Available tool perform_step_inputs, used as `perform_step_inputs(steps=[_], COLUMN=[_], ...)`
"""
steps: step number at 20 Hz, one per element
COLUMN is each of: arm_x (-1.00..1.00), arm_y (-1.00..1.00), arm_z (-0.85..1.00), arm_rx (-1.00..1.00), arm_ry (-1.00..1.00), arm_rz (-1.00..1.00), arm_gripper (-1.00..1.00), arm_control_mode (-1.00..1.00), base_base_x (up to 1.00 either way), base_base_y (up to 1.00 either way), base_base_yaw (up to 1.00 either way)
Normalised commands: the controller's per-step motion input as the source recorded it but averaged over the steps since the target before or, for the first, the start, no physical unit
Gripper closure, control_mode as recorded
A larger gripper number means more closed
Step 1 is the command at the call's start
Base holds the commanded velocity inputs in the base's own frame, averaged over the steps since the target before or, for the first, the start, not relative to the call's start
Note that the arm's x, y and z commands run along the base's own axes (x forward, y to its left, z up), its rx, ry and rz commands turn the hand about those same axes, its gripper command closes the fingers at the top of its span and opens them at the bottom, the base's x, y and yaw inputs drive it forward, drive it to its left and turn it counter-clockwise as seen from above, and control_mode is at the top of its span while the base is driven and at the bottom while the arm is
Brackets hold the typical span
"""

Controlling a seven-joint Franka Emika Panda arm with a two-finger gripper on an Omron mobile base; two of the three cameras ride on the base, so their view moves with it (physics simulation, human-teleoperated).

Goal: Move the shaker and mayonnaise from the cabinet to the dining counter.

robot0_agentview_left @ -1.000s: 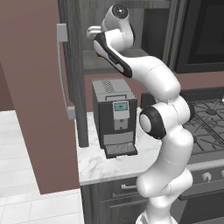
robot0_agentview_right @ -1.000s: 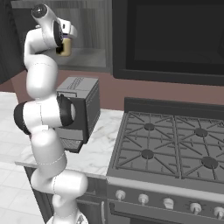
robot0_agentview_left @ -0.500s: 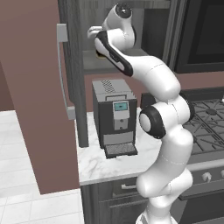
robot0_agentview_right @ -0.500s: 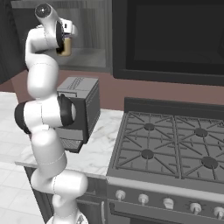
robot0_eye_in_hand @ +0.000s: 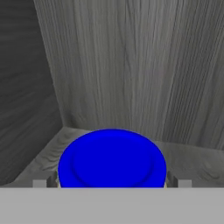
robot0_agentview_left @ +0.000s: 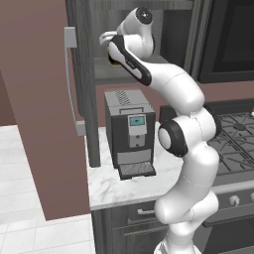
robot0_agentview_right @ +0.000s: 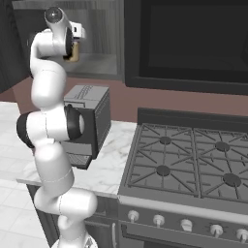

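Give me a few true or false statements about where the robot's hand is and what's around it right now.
1. The hand is inside the dark grey wood-grain cabinet. True.
2. The blue-lidded mayonnaise jar sits between the open fingers. True.
3. The jar already stands on the marble worktop. False: it is on the cabinet shelf.
4. The black and silver coffee machine stands on the gas stove. False: it is on the marble worktop, beside the stove.

A grey coffee machine (robot0_agentview_left: pixel 130 132) stands on the marble worktop (robot0_agentview_left: pixel 126 183) beside the gas stove (robot0_agentview_right: pixel 191 164).
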Motion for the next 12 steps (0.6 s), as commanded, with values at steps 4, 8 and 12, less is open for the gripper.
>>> perform_step_inputs(steps=[4, 8, 12], arm_x=[-0.1, -0.31, -0.52], arm_y=[0.0, 0.02, 0.14], arm_z=[-0.37, -0.1, 0.0], arm_rx=[0.01, 0.02, 0.0], arm_ry=[-0.02, 0.0, -0.04], arm_rz=[0.07, 0.04, 0.0], arm_gripper=[1.0, 1.0, 1.0], arm_control_mode=[-1.0, -1.0, -1.0], base_base_x=[0.0, 0.0, 0.0], base_base_y=[0.0, 0.0, 0.0], base_base_yaw=[0.0, 0.0, 0.0])
